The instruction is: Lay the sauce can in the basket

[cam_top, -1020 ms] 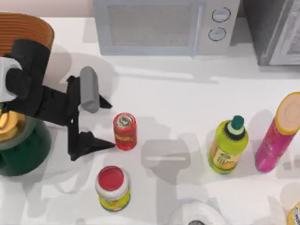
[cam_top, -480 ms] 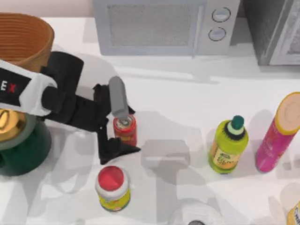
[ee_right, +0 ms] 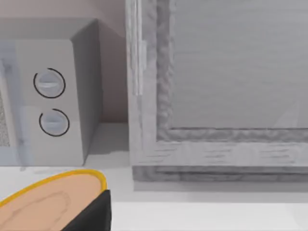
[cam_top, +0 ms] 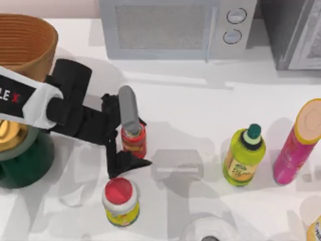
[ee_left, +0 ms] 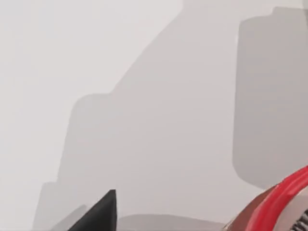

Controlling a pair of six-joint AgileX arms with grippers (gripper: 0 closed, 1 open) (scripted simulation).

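White table, grey microwave behind

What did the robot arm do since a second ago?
The left gripper slid right across the table from beside the green pot until its fingers straddled the sauce can. The can has not moved, nor have the basket, jar and bottles.

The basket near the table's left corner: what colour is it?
Orange-brown, with ribbed walls; the basket shows best in the top view.

Left gripper astride sauce can
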